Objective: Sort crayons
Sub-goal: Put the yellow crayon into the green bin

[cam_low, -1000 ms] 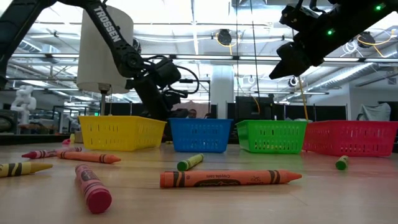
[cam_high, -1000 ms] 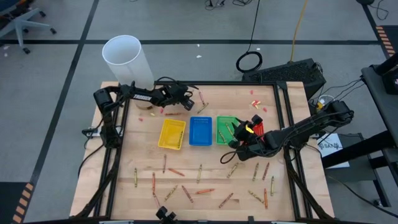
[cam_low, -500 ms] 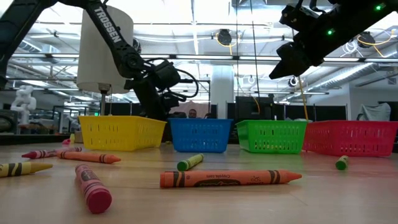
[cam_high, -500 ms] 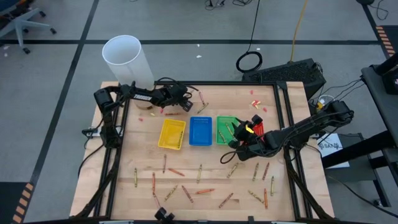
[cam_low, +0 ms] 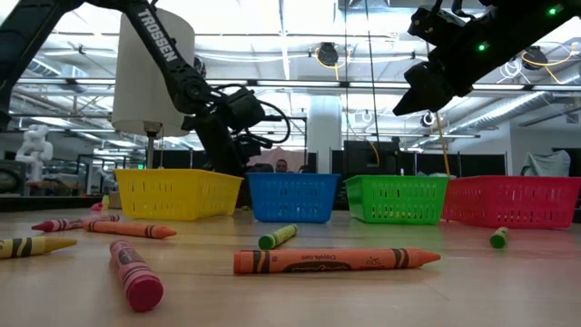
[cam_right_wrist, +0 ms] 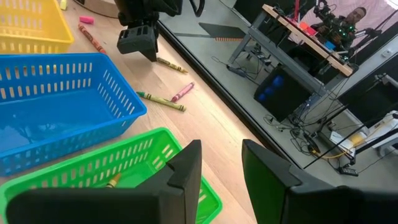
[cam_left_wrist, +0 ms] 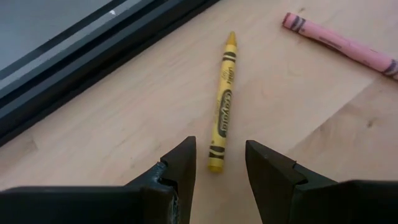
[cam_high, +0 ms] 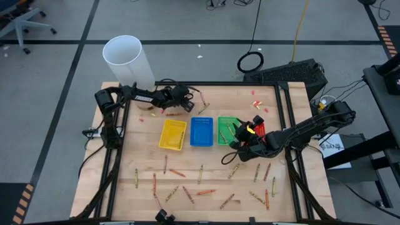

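The left gripper (cam_left_wrist: pixel 219 171) is poised part-open and empty over a yellow crayon (cam_left_wrist: pixel 222 113) on the worktop's (cam_left_wrist: pixel 149 112) far edge, lined up for pickup, while the right gripper (cam_right_wrist: pixel 221 165), likewise part-open and empty, is held above the green tray (cam_right_wrist: pixel 81 168).

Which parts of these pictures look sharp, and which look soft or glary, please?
Low view: the orange crayon up front is crisp, the room behind soft, ceiling lights glaring. Left wrist view: the yellow crayon is sharp, with the dark fingers blurred close up. Right wrist view: the blue tray is clear, its floor shiny.

yellow crayon (cam_left_wrist: pixel 221 112), pink crayon (cam_left_wrist: pixel 339 44), blue tray (cam_right_wrist: pixel 56 106)
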`<state>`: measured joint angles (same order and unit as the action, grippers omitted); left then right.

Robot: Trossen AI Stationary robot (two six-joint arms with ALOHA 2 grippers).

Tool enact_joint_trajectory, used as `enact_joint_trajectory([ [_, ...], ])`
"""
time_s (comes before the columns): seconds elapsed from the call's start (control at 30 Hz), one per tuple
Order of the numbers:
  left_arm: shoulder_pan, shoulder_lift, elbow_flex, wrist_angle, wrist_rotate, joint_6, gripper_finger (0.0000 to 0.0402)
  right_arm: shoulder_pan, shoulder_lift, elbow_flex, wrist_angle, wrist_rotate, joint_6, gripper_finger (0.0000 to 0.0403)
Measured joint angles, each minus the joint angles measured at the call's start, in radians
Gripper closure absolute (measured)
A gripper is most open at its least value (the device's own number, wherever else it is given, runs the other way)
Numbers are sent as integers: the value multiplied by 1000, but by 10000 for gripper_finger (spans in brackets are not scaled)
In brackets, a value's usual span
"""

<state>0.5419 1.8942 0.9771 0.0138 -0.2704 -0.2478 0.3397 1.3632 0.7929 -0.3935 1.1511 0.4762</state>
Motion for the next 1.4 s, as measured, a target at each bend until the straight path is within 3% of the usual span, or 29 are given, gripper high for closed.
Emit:
enact_joint_trajectory([
  [0.9,-3,0,0,-44,13,71,394,2,0,0,0,-4,2,303],
  [1.4,-6,-56,-1,-91,74,79,401,3,0,0,2,-56,10,303],
])
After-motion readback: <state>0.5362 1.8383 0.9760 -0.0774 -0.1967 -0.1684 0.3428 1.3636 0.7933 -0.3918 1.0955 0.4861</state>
